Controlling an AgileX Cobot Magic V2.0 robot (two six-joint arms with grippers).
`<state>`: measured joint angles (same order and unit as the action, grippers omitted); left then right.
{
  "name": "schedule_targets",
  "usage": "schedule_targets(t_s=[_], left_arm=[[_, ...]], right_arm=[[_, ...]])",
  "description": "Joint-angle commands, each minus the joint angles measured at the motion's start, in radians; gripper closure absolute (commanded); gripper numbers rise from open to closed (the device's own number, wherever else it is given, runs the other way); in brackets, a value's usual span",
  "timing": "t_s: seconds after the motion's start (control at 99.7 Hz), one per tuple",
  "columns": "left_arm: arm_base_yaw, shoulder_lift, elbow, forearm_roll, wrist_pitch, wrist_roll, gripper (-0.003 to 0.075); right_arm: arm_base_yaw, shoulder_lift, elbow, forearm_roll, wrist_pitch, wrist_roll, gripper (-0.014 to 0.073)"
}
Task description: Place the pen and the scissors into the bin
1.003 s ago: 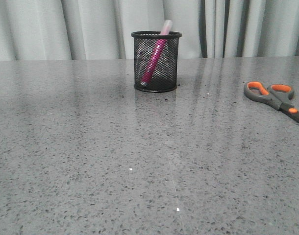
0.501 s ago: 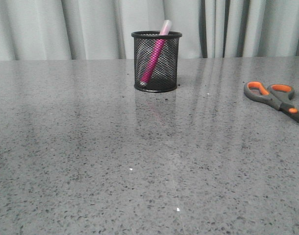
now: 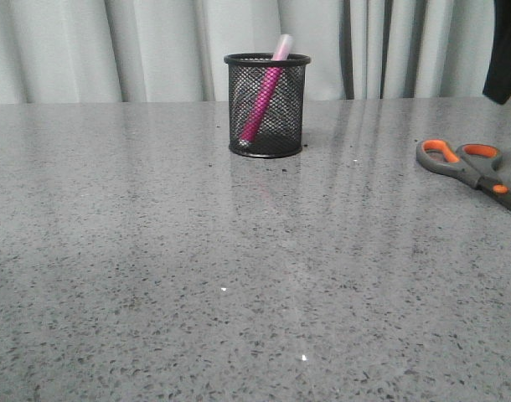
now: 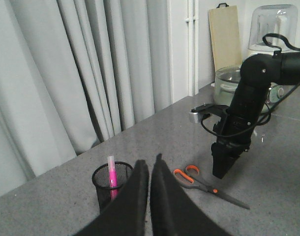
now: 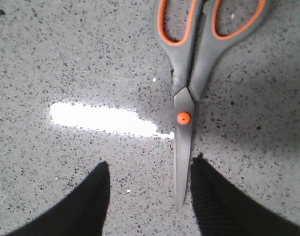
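Note:
The black mesh bin (image 3: 267,105) stands at the back middle of the table with the magenta pen (image 3: 264,99) leaning inside it, cap above the rim. Both also show in the left wrist view: the bin (image 4: 105,186), the pen (image 4: 111,175). The grey and orange scissors (image 3: 467,162) lie flat at the right edge, and show in the left wrist view (image 4: 201,182). My right gripper (image 5: 149,169) is open above the scissors (image 5: 189,83), the closed blades just inside one finger. My left gripper (image 4: 150,164) is shut and empty, held high and well back from the bin.
The right arm (image 4: 243,105) hangs above the scissors, and its dark tip shows at the front view's top right corner (image 3: 507,50). Grey curtains (image 3: 113,46) hang behind the speckled grey table (image 3: 239,276). A board and jars (image 4: 228,83) stand beyond the table's far end.
The right arm's dark tip has come into the front view at the top right corner. The bin, pen and scissors have not moved.

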<state>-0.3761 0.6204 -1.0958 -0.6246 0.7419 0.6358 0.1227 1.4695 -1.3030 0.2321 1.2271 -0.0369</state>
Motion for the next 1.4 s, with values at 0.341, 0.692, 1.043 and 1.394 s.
schedule_targets(t_s=[0.341, 0.692, 1.043, 1.394], left_arm=[[0.002, -0.041, 0.045, -0.056, -0.106, -0.015, 0.0739], [0.002, -0.041, 0.045, -0.074, -0.106, -0.015, 0.0739], [0.002, -0.041, 0.045, -0.081, -0.106, -0.015, 0.0739], [0.002, -0.041, 0.045, -0.090, -0.104, -0.015, 0.0739]], right_arm=[[0.001, 0.070, -0.033, 0.003, -0.052, -0.012, 0.0110], [0.001, 0.126, -0.033, -0.091, -0.137, -0.012, 0.0128], [0.034, 0.174, -0.033, -0.116, -0.188, -0.012, 0.0129], [0.048, 0.200, -0.033, -0.163, -0.193, -0.010, 0.0238]])
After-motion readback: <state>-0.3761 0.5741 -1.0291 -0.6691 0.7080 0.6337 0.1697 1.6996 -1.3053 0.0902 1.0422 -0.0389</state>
